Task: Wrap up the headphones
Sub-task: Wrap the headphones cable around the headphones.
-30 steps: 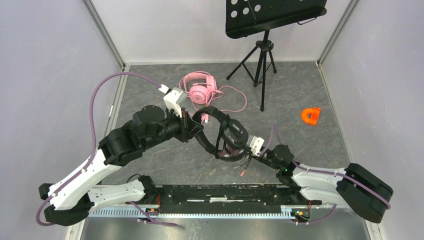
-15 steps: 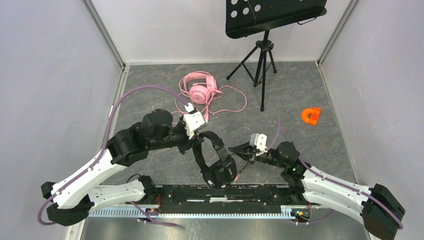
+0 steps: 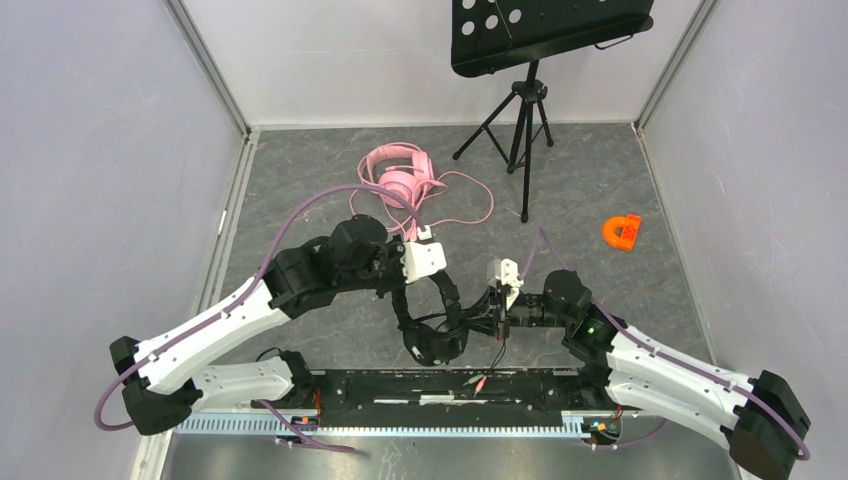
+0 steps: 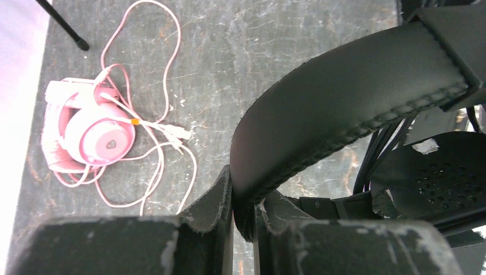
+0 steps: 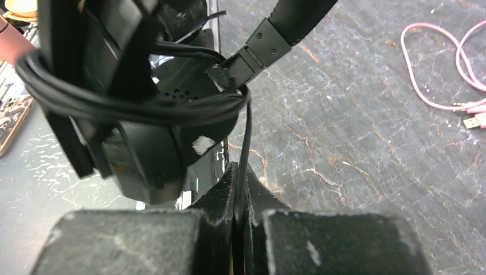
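Near the front rail, at the centre, the black headset [image 3: 430, 345] is held by its headband, on which the left gripper [image 4: 243, 215] is clamped. Its thin black cable [image 5: 245, 137], with several turns looped around the ear cup, is pinched between the closed jaws of the right gripper [image 5: 240, 215] just to the right. Farther back, the pink headset [image 3: 405, 180] is laid on the table [image 3: 600, 160] with its pink cable [image 3: 470, 205] spread loosely around it, an orange plastic piece [image 3: 621, 232] is located well to the right, and a music stand [image 3: 525, 110] is positioned at the far side.
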